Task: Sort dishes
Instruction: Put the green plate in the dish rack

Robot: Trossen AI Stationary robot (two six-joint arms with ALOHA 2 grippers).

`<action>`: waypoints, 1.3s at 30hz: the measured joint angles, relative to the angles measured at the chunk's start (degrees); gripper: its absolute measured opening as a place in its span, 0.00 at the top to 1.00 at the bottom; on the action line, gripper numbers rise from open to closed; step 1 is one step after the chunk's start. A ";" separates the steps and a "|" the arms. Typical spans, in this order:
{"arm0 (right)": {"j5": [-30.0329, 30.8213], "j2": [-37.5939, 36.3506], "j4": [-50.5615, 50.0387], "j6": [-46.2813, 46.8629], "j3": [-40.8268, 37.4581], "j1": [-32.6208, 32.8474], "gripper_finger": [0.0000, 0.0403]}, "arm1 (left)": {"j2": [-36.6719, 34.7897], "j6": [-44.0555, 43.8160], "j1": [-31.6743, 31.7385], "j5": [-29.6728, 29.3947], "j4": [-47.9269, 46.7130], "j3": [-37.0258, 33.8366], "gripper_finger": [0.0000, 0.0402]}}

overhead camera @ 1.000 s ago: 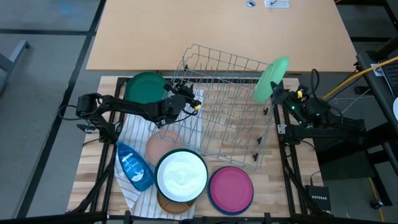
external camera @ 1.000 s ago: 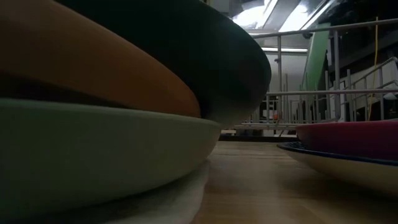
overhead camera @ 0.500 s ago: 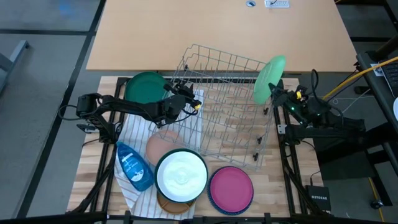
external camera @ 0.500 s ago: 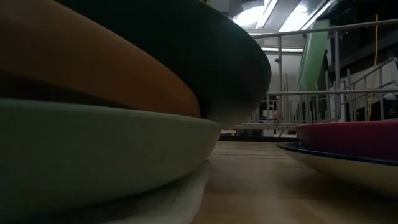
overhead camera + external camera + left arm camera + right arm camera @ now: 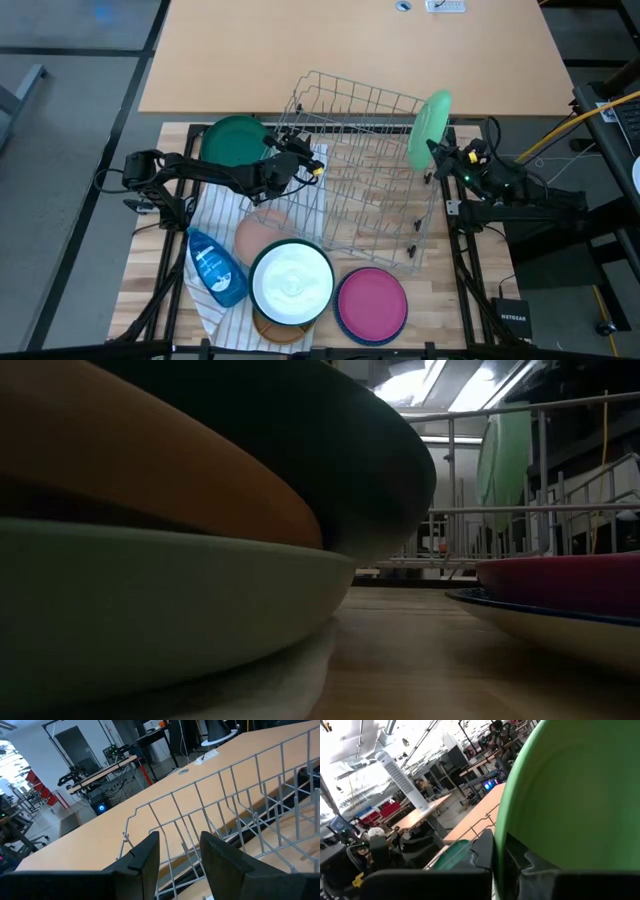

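Wooden table [image 5: 440, 310] carries a grey wire rack [image 5: 365, 170], a blue soap bottle [image 5: 214, 266], a white bowl [image 5: 291, 281] and a magenta plate [image 5: 372, 303]. Right tool [image 5: 437, 151], fingers pressed together, pinches a light green plate [image 5: 427, 128] on edge at the rack's right side. Left tool [image 5: 297, 143], fingers spread, sits at the rack's left wall, beside a dark green plate [image 5: 232, 140].

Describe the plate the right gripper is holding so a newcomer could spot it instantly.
Find the grey wire rack mid-table. At its far right corner the right gripper is shut on the light green plate. It alone stands on edge in the air; every other dish lies flat.
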 joint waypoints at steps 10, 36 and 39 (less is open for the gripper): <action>0.06 -0.04 -4.40 -1.36 0.00 0.00 0.97 | 0.00 -1.29 0.00 0.83 -0.81 0.00 0.67; 5.02 0.00 -18.44 -1.72 0.00 -0.04 0.82 | 0.00 -2.42 0.00 0.80 -0.82 0.00 0.67; 4.98 0.00 -20.21 -1.63 0.00 -0.04 0.78 | 0.00 -2.42 0.01 0.82 -0.85 0.00 0.67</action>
